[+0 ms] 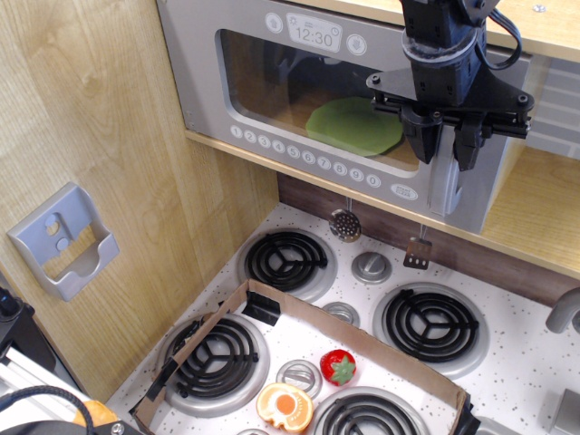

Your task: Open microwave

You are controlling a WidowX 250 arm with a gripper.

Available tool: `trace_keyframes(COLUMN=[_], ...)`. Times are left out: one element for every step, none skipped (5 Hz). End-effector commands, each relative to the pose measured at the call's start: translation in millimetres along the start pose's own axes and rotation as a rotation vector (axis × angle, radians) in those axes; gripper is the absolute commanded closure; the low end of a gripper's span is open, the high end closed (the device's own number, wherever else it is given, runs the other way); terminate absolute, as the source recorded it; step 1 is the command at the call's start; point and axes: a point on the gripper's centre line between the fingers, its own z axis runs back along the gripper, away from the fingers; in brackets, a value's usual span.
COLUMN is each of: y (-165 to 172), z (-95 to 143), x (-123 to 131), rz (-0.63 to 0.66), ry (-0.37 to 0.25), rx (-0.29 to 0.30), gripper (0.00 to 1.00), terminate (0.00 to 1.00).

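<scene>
The silver-grey microwave [204, 82] sits on a wooden shelf at the top, its windowed door closed. Its clock display [313, 36] reads 12:30, and a row of round white buttons [299, 152] runs under the window. A green plate [349, 125] lies inside. My black gripper [446, 152] hangs in front of the door's right side. Its two fingers [424, 145] are closed in on either side of the vertical grey handle [444, 192] near its top, and the lower handle shows below them.
Below is a toy stove with black coil burners [285, 256]. A cardboard tray [381, 349] on it holds a strawberry [338, 365] and an orange toy [285, 405]. A grey holder [65, 240] is on the left wooden wall. A strainer [345, 223] and spatula [418, 254] hang under the shelf.
</scene>
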Motion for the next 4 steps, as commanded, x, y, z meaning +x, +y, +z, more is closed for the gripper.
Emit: trace_keyframes(y=[2.6, 8.2, 7.2, -5.5], z=[0.8, 6.1, 15.5, 22.4], x=[-31.3, -52.9, -70.0, -86.9], rz=[0.090, 0.162, 0.258, 0.368], ry=[-0.039, -0.019, -0.017, -0.002], rx=[-0.007, -0.003, 0.053, 0.080], gripper=[1.00, 1.00, 0.00, 0.00], terminate=[0.00, 0.00, 0.00, 0.00])
